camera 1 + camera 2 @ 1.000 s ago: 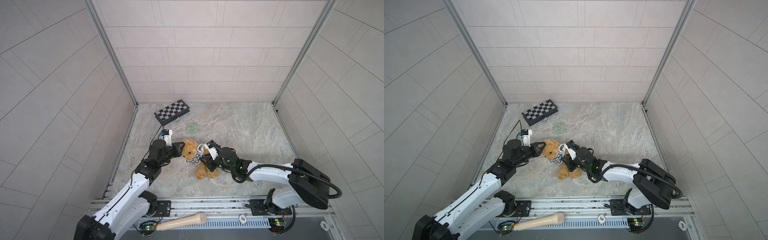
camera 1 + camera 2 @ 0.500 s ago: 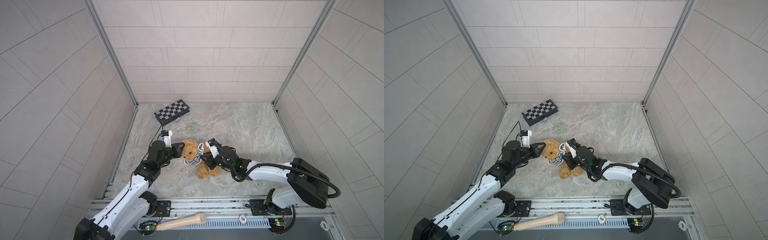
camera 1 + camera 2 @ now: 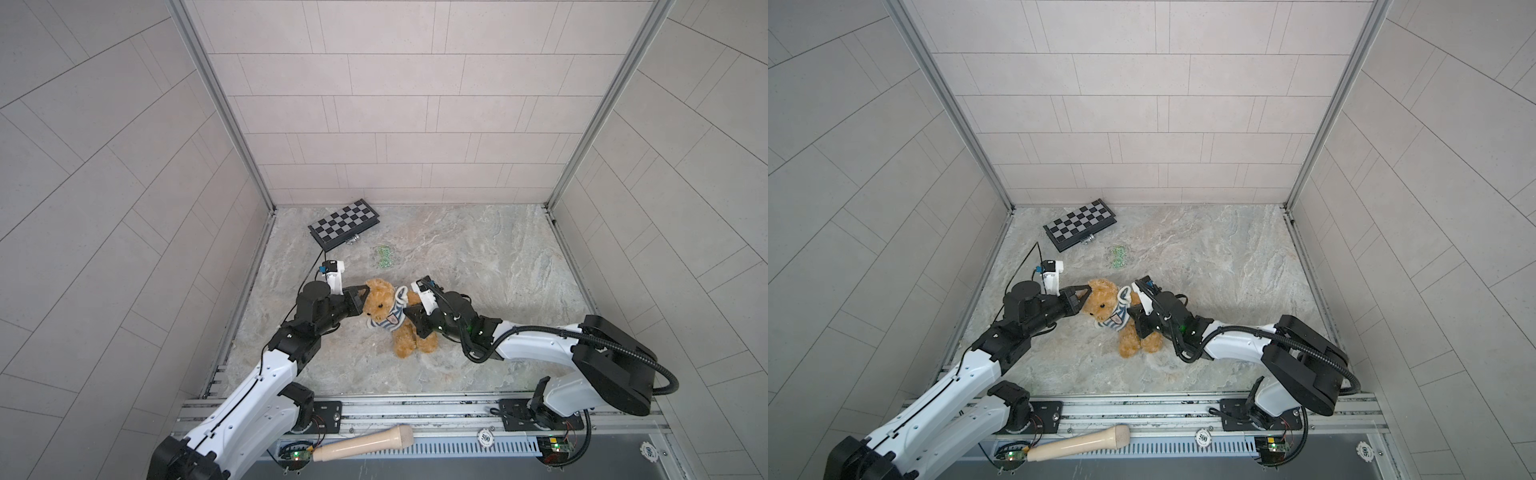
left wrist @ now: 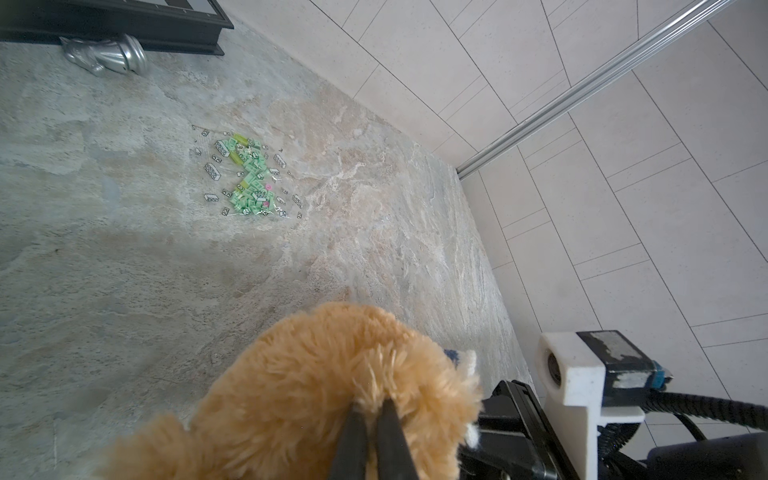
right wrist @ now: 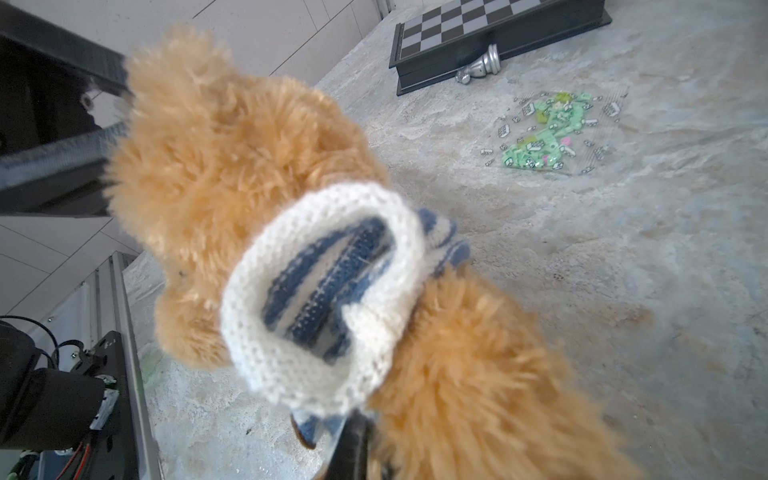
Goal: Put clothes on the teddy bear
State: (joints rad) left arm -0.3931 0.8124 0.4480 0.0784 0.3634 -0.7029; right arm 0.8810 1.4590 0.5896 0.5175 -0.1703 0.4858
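Since the teddy bear [image 3: 384, 303] lies on the table [image 3: 478, 257] between both tools, its head sits at the left gripper [image 4: 371, 409] tips and its torso just beside the right gripper [image 3: 409, 318]. Long axis runs from the left tips out toward the legs, slanting past the right tool. The striped sweater [image 5: 316, 282] is bunched round neck and upper chest; belly and legs are bare. Left gripper is pinched almost closed on head fur. Right gripper is closed, apparently clamping the sweater's lower edge, partly hidden by fur. Right arm is nearer the hem, so the likely pull is down the body, away from the left tool. Chessboard [image 3: 344, 224] is well behind both.
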